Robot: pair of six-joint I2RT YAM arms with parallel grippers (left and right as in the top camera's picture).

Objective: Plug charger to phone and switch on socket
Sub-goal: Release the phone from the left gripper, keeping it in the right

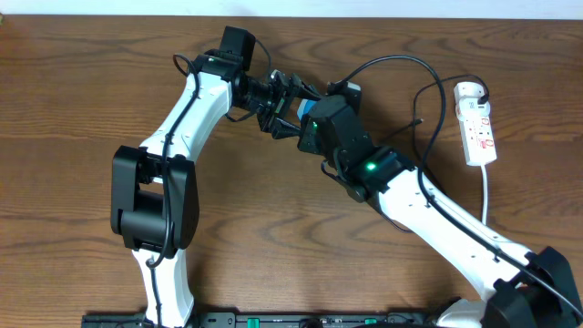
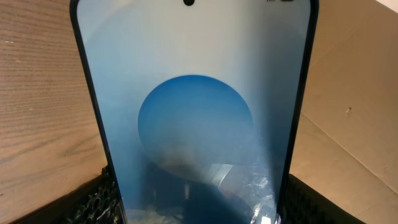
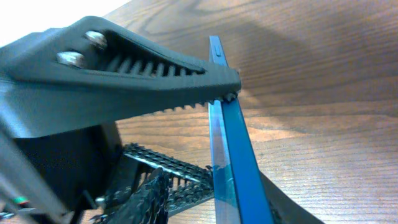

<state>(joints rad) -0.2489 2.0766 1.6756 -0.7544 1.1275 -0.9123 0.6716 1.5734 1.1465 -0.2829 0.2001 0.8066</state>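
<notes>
Two steps remain, I judge: left gripper clamps the phone; right gripper touches it, closure unclear; charger is plugged into the socket, untouched at right.

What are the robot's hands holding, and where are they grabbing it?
The left gripper holds the phone by its two long edges, near one end. A right gripper finger touches the phone too; whether that gripper grips it cannot be told.

The tabletop is matt, grained brown wood. The phone has a glossy glass screen; the socket is smooth white plastic.
</notes>
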